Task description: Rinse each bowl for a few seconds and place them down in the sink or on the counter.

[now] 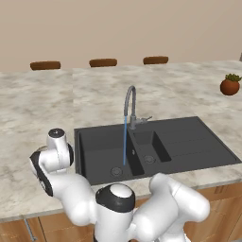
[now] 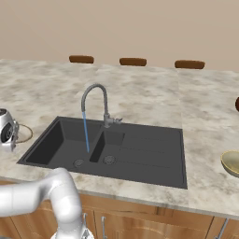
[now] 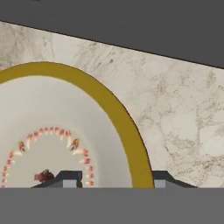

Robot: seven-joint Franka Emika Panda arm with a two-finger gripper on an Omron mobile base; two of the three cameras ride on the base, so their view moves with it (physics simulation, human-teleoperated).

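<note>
shallow bowl [image 3: 48, 131] w/ olive-gold rim, whitish inside, on counter [image 3: 175, 113] just left of sink [image 3: 131, 22] edge | gripper [image 3: 114, 179] jaws apart, straddling rim, no clamp | olive bowl [image 2: 232, 162] on counter far right, empty | tap [image 1: 128, 101] running into left basin | counter round sink open.

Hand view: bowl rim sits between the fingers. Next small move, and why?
Probably lift straight up, clear of the shallow bowl. It rests on the counter, and the fingers stand apart, one well off the rim, so nothing looks gripped. The olive-tan bowl waits right of the sink.
</note>
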